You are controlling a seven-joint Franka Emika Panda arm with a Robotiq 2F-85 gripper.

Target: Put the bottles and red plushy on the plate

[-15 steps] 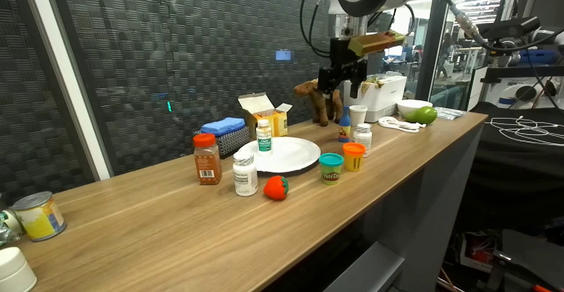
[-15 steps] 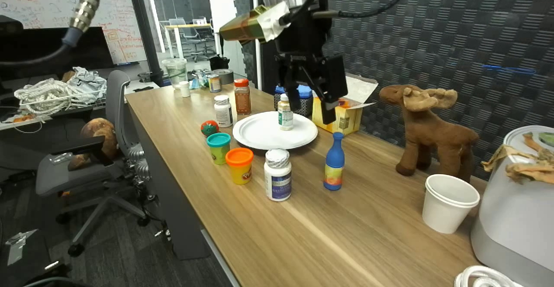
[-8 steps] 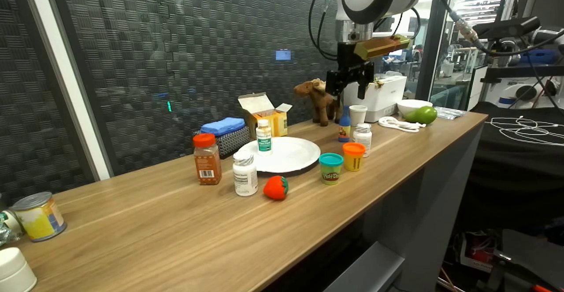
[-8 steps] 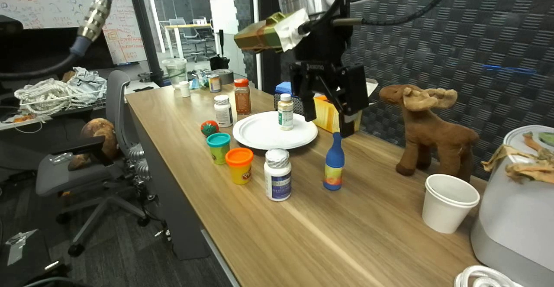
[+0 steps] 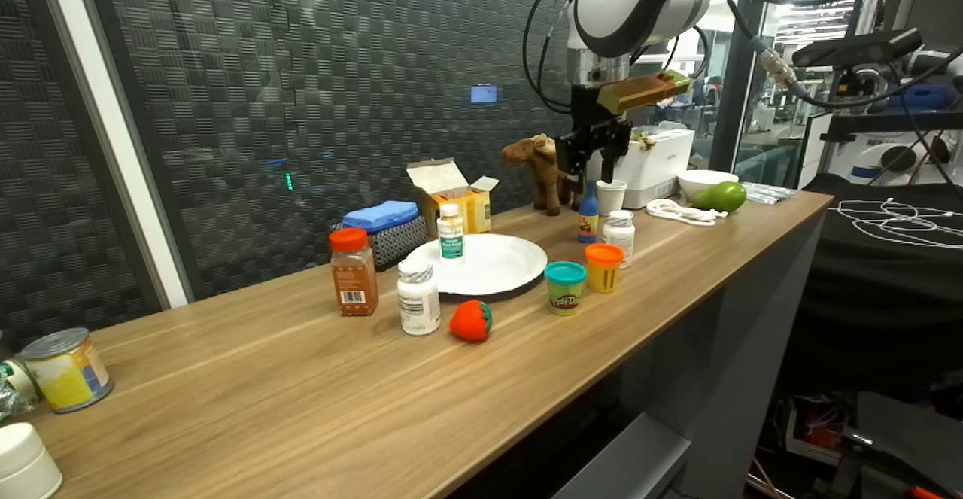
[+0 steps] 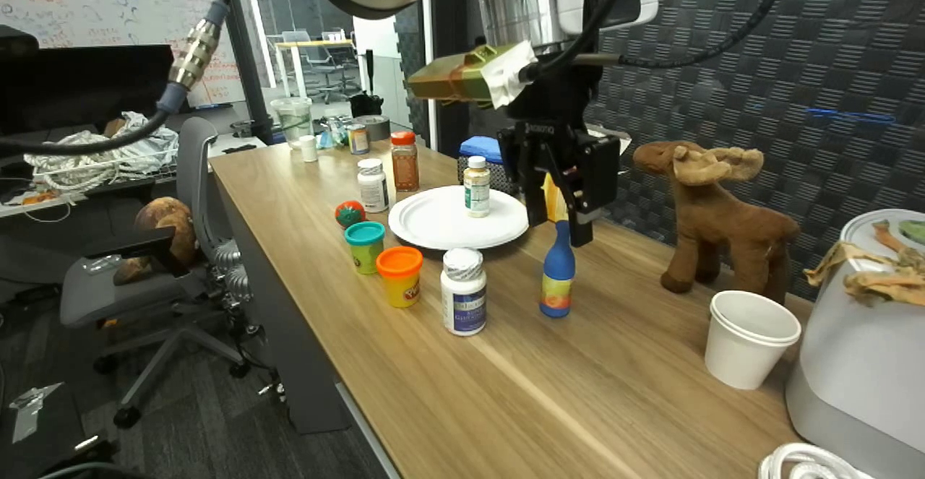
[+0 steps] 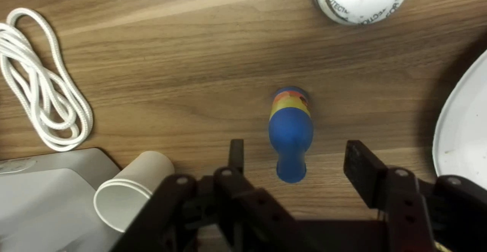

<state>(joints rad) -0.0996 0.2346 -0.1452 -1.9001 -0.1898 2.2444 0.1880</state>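
Plate (image 5: pixel 500 267) is holding one green-labelled bottle (image 5: pixel 451 241); other bottles (image 6: pixel 465 304) and the red plushy (image 5: pixel 470 321) are sitting off it; the gripper (image 7: pixel 296 156), jaws apart, is hovering near it.

dark textured wall (image 5: pixel 338 108) | wood-grain tabletop (image 5: pixel 301 401) | gray chair (image 6: pixel 137 301) | written-on whiteboard (image 6: pixel 108 2) | dark floor (image 6: pixel 238 443)

In an exterior view, the plate (image 5: pixel 500 266) rests on the tabletop (image 5: pixel 286 394) with a bottle (image 5: pixel 451 243) on it, the plushy (image 5: pixel 470 321) before it, and a carton (image 5: pixel 475 210) behind it.
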